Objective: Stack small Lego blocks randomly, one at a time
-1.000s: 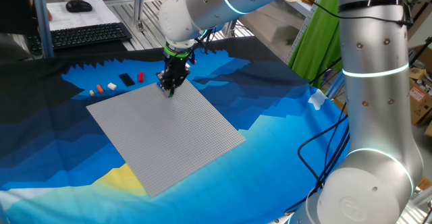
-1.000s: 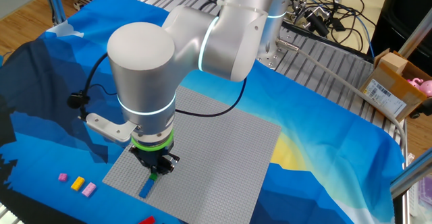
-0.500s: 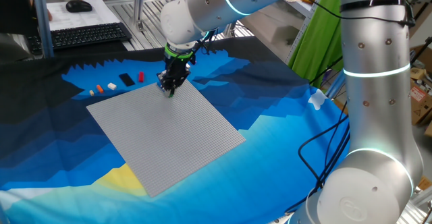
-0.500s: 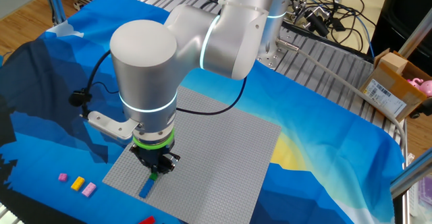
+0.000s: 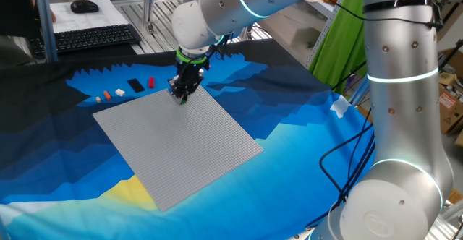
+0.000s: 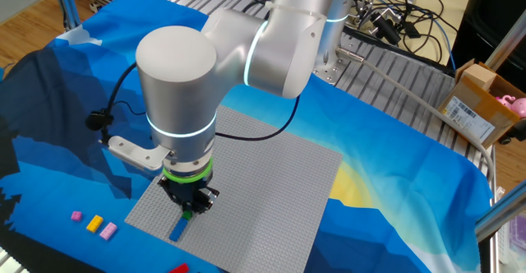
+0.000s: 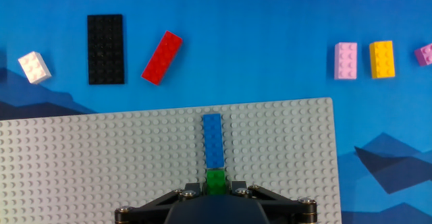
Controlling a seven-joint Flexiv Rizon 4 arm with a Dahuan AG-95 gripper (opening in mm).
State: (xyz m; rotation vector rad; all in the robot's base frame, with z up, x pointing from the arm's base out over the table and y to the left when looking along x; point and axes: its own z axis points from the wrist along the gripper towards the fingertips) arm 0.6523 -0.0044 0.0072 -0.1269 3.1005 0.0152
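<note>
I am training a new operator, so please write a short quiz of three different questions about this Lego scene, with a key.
1. True or false: the blue block sits on the grey baseplate.
2. Which block lies between the gripper fingers? A green, B yellow, C white.
3. Fill in: on the cloth, the red block lies beside a flat ___ plate.

Key: 1 true. 2 A, the green block. 3 black; the black plate is left of it in the hand view.

The studded plate [image 7: 101,156] was grey — on it a blue brick [image 7: 213,139] and a green brick [image 7: 215,181]; the cloth [image 7: 270,21] blue.
</note>
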